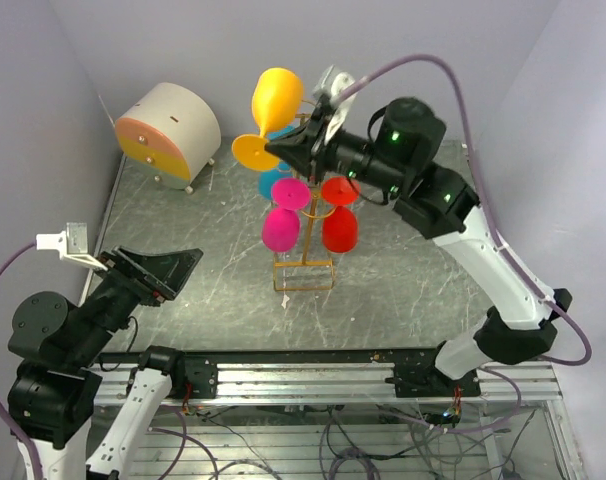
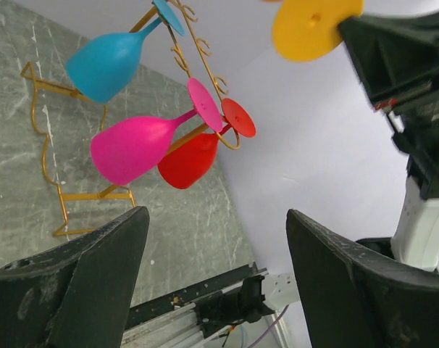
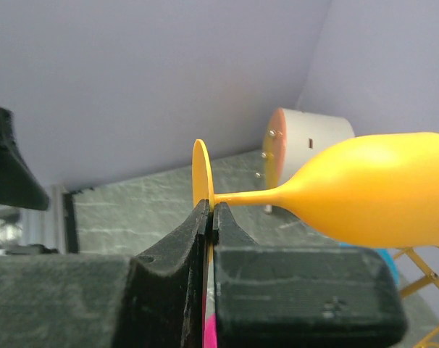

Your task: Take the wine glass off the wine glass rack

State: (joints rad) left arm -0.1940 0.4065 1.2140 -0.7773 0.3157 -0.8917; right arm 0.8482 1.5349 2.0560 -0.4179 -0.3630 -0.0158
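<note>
The gold wire wine glass rack [image 1: 303,263] stands mid-table with a pink glass [image 1: 280,228], a red glass [image 1: 340,230] and a blue glass [image 1: 273,182] hanging on it. My right gripper [image 1: 281,150] is shut on the foot disc of a yellow wine glass [image 1: 277,95], held high and to the left of the rack top, apart from the hooks. In the right wrist view the jaws [image 3: 211,210] pinch the disc edge, with the stem and bowl [image 3: 379,188] lying sideways. My left gripper [image 1: 173,268] is open and empty at the near left; its wrist view [image 2: 216,239] shows the rack [image 2: 89,194].
A round beige drawer cabinet [image 1: 168,130] with an orange front stands at the back left corner. Lilac walls close in the table on three sides. A metal rail [image 1: 303,375] runs along the near edge.
</note>
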